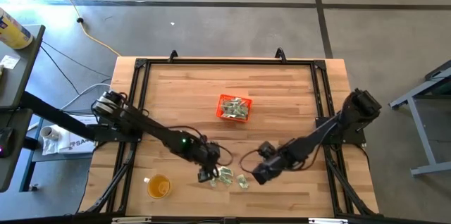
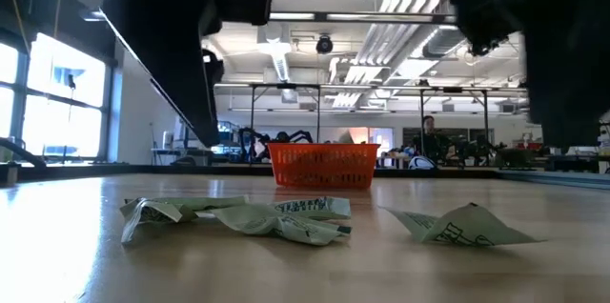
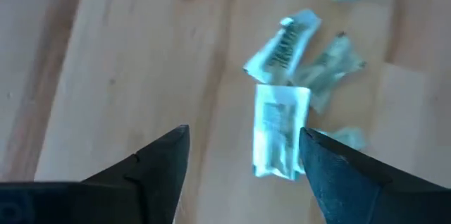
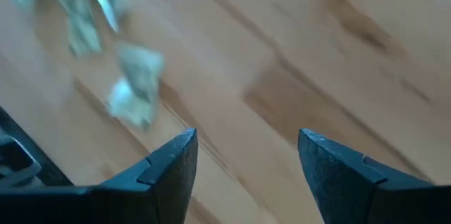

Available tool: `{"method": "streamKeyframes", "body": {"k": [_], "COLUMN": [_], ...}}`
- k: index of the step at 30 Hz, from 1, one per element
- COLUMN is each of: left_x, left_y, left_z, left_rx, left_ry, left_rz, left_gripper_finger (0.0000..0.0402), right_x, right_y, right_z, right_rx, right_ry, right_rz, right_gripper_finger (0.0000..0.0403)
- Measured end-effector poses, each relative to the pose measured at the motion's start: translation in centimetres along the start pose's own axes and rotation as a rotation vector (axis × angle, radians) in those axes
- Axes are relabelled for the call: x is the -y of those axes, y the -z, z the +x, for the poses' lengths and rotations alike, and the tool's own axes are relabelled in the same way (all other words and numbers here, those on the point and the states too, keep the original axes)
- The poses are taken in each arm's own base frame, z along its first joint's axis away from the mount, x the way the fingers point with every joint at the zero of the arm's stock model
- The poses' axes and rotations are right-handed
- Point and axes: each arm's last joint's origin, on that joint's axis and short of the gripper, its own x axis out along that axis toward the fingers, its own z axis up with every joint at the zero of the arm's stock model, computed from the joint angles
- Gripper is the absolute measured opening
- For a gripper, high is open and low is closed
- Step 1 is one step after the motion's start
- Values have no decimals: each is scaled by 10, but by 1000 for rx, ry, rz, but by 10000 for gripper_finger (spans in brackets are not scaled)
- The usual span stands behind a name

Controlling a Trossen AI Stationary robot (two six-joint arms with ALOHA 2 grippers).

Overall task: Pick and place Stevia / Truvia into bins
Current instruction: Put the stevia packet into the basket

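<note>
- The left tool (image 1: 207, 175) hangs low over the near part of the wooden counter (image 1: 183, 97), right at the edge of a small scatter of sachets (image 1: 227, 176).
- Seen from its own wrist, the left tool's (image 3: 243, 153) fingers (image 3: 151, 164) stand wide apart with nothing gripped; one pale sachet (image 3: 280, 139) lies flat on the wood between them, close to one finger.
- Several more green-and-white sachets (image 3: 285, 44) lie just beyond that one, some overlapping, some crumpled.
- The right tool (image 1: 261, 173) sits just on the other side of the same scatter, pointing toward the left tool.
- From its wrist, the right tool's (image 4: 246, 157) fingers (image 4: 169, 168) are spread wide over bare wood, empty; a crumpled sachet (image 4: 134, 86) lies near, off to one side of the gap.
- From counter height, the loose sachets (image 2: 238, 217) lie in a low rumpled heap, with one folded sachet (image 2: 457, 225) apart from them.
- The orange bin (image 1: 234, 107) stands near the middle of the counter, well apart from both tools, and already holds a pile of sachets.
- From counter height the bin (image 2: 322, 165) shows behind the loose packets.
- A round yellow-orange cup (image 1: 159, 186) stands near the front edge, on the left arm's side.
</note>
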Motion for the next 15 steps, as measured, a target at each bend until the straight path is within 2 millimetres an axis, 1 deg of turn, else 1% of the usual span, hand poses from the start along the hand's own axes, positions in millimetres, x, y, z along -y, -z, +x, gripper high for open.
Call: {"method": "streamKeyframes", "body": {"k": [4, 6, 7, 10, 12, 15], "left_x": [18, 22, 24, 24, 28, 34], "left_y": [-4, -1, -3, -3, -3, 4], "left_z": [2, 3, 4, 6, 10, 15], "left_rx": [-7, -21, -3, 0, 13, -8], "left_ry": [38, 28, 40, 40, 48, 40], "left_rz": [27, -8, -31, -82, -111, -104], "left_gripper_finger": [280, 273, 270, 265, 265, 266], "right_x": [6, 10, 12, 16, 17, 19], "right_y": [21, 28, 32, 39, 42, 45], "right_z": [-1, -1, -1, -1, -1, 0], "right_rx": [-34, -45, -49, -49, -40, 0], "right_ry": [73, 120, 139, 183, 202, 210], "right_rz": [-20, -48, -62, -112, -133, -152], "right_gripper_finger": [236, 236, 236, 236, 236, 236]}}
